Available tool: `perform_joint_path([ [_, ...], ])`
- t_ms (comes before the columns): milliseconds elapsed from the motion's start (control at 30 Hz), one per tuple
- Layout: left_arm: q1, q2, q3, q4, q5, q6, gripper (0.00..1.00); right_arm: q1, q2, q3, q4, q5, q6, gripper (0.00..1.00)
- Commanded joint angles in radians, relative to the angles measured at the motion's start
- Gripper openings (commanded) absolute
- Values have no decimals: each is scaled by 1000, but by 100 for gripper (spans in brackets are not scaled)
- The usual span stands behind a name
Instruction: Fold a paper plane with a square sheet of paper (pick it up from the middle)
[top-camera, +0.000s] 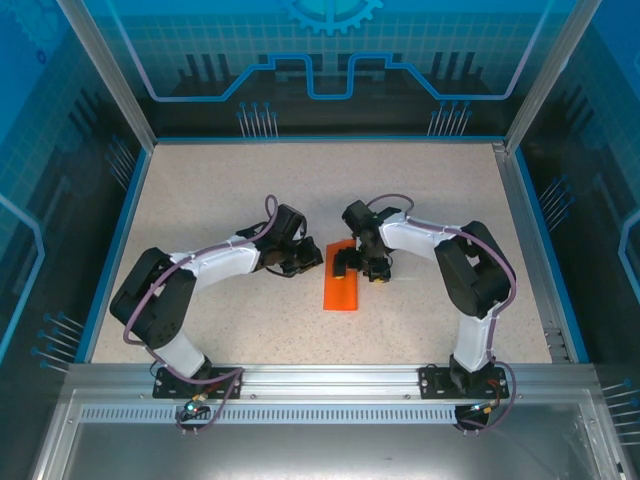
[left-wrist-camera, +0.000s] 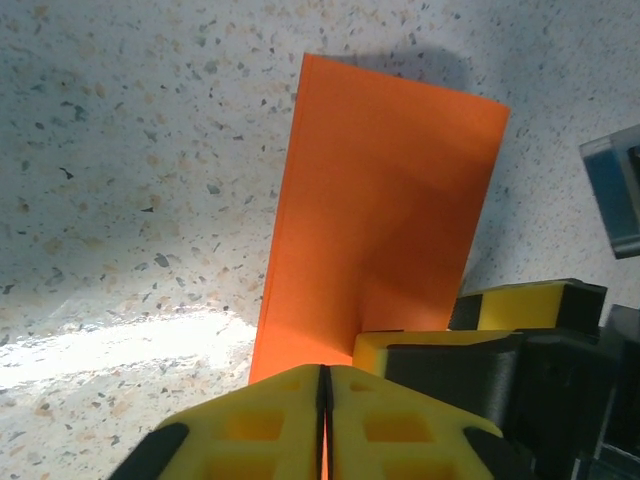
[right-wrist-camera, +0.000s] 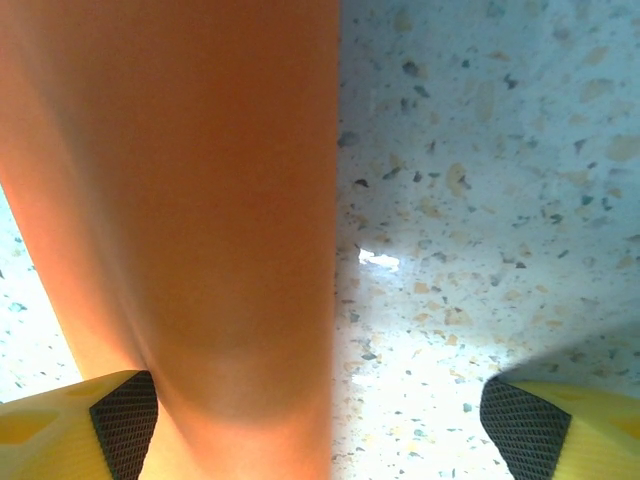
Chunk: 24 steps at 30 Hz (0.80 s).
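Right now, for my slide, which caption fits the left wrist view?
Left gripper nearly shut above the folded orange paper lying on the speckled table.

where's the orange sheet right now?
Top view: the square sheet of paper, folded to a narrow strip, lies mid-table, far end at the right gripper, the left gripper just to its left.

Plain bright orange square sheet of paper (top-camera: 343, 291) against a beige, dark-speckled worktop (top-camera: 250, 190); yellow left gripper (left-wrist-camera: 323, 400), right gripper (right-wrist-camera: 320, 435) yellow with black cross-hatched pads (right-wrist-camera: 125, 420).

One sheet of paper (top-camera: 342, 292), two arms (top-camera: 215, 262) (top-camera: 440, 245), two end effectors (top-camera: 312, 263) (top-camera: 360, 268).
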<state>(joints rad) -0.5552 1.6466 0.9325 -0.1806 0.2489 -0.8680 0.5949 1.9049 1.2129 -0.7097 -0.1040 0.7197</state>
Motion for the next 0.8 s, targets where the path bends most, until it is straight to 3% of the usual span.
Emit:
perform_joint_path([
  [0, -13, 38, 41, -7, 41, -15, 4, -1, 124, -61, 60, 6, -31, 91],
  [67, -17, 56, 49, 6, 57, -19, 0, -1, 123, -63, 62, 6, -32, 91],
  [267, -31, 111, 64, 53, 89, -46, 0, -2, 123, -69, 64, 10, -28, 91],
  [767, -58, 181, 99, 17, 56, -51, 0, -1, 122, -84, 75, 7, -23, 92],
])
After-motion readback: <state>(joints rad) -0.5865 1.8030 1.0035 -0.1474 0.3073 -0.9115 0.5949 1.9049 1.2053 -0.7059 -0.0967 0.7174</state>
